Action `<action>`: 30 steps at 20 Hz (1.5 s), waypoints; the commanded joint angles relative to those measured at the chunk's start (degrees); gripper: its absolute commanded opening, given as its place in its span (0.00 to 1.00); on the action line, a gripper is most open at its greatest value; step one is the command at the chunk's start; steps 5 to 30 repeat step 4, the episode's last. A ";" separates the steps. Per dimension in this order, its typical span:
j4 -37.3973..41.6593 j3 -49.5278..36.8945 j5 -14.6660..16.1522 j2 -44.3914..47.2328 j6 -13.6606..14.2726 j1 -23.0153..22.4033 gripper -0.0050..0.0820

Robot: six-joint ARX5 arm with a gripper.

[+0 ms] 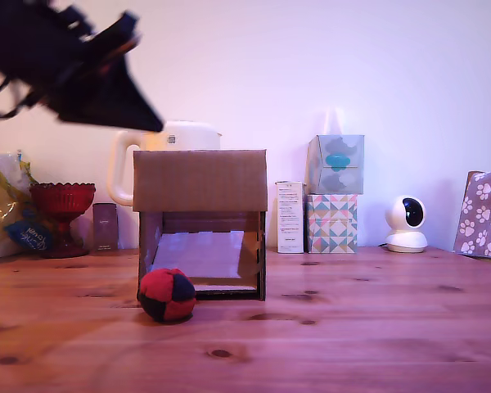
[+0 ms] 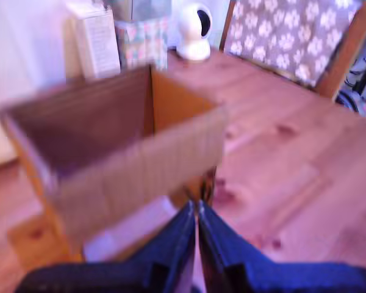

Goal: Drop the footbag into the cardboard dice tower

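Hanging at about 10 o'clock in the exterior view, the gripper (image 1: 150, 123) shows only as a dark, blurred wedge, partly cut off by the frame's edge, and its fingers cannot be told apart there. The footbag (image 1: 167, 295) lies well below it, at roughly 6 o'clock from the wedge's tip. It rests on the wooden table (image 1: 352, 336), free of any grip, just in front of the cardboard dice tower (image 1: 200, 180), by the front corner on the exterior view's left. Whether ball and cardboard touch is hard to tell. From this side the tower shows its plain upper panel and, in the lower opening, a pale sloped ramp. The wrist view supplies the rest: two blue fingers (image 2: 171, 244) pressed together with barely a slit between them, holding nothing, and toward 11 o'clock from their tips the tower's open top, brown-walled and blurred. The footbag shows only in the exterior view. A white kettle (image 1: 180, 135) is mostly hidden behind the tower. At 3 o'clock from the tower stand a white carton (image 1: 290, 217), stacked tissue boxes (image 1: 334, 223) and a small white camera (image 1: 406, 223). A paw-print cloth (image 1: 484, 213) is cut off at the edge.
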 commanded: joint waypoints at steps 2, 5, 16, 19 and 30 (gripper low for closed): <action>0.63 -4.96 0.04 -2.03 -1.60 0.74 0.03; 0.20 -7.80 0.02 -3.98 -3.30 1.11 0.03; 0.20 -7.80 0.02 -3.98 -3.30 1.11 0.03; 0.20 -7.80 0.02 -3.98 -3.30 1.11 0.03; 0.20 -7.80 0.02 -3.98 -3.30 1.11 0.03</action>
